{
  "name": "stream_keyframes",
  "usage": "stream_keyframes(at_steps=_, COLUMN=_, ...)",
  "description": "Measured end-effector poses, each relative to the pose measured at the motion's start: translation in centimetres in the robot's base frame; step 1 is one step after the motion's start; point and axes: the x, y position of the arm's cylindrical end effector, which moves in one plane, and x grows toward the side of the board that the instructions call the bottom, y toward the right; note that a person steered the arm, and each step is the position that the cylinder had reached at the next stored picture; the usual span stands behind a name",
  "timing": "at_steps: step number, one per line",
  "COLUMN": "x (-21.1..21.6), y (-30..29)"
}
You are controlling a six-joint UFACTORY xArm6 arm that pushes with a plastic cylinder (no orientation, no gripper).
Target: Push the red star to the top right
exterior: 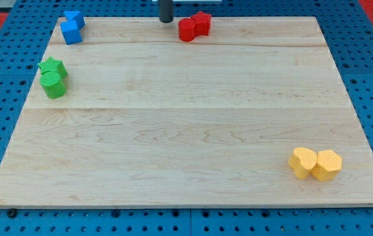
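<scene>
The red star [202,22] lies at the view's top centre of the wooden board [186,131], touching a red round block [187,30] on its left. My tip [166,20] is at the view's top edge of the board, just left of the red round block and a short gap from it. The rod's upper part is cut off by the frame.
Two blue blocks [72,27] sit at the view's top left. A green star [52,66] and a green round block [54,84] lie at the left edge. Two yellow blocks [314,163] lie at the bottom right. A blue perforated table surrounds the board.
</scene>
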Motion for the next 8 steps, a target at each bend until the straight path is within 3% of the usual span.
stream_keyframes(at_steps=2, x=0.2, y=7.5)
stream_keyframes(at_steps=5, x=4.7, y=4.8)
stream_keyframes(at_steps=6, x=5.3, y=7.7)
stream_keyframes(at_steps=8, x=3.0, y=9.3)
